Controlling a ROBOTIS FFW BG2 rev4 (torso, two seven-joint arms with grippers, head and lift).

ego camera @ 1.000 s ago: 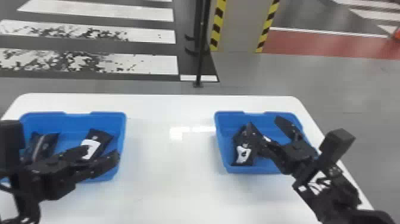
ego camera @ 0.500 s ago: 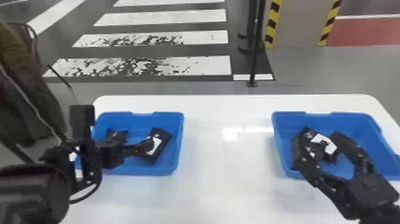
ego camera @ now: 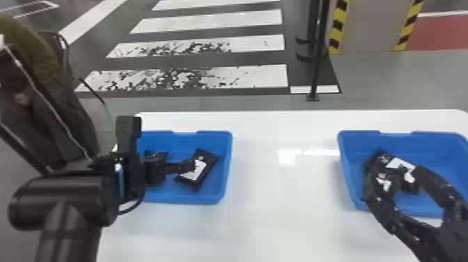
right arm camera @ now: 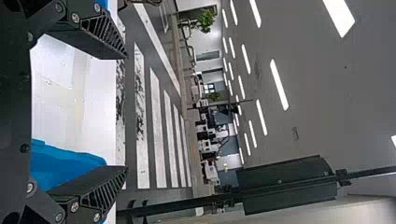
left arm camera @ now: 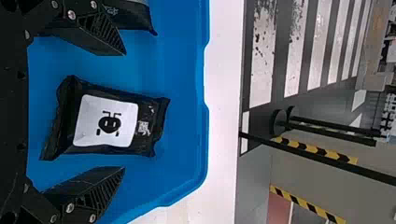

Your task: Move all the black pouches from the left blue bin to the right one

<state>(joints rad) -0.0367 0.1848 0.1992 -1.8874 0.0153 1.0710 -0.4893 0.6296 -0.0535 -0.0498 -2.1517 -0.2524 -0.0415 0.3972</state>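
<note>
Left wrist view: nearest me, the left gripper (left arm camera: 124, 111) has its fingers spread wide, with nothing pinched between them. Just past them, in the gap, a black pouch (left arm camera: 107, 122) lies on the floor of the left bin (left arm camera: 204, 84), label up. The film is creased and glossy, so I'd expect a light, soft pack that gives under the pads and may slide if I only catch its skin. I'd lower a bit, then close across its narrower width, on the two long sides level with the white label (left arm camera: 88, 133), where the body looks fullest. The flat crimped end, further out, would likely fold or peel out of my grip. A steady, moderate squeeze should do; too much might strain the seams.

A second pouch (left arm camera: 135, 16) lies beside it, partly hidden by one finger, so I'd watch that finger doesn't catch it as I go down.

Across the white table (ego camera: 278, 195), my right gripper (right arm camera: 126, 112) hangs over the right bin (ego camera: 445, 156), fingers well apart and holding nothing. Beneath it I make out black packs (ego camera: 401, 165) with white labels; how many, I can't tell.
</note>
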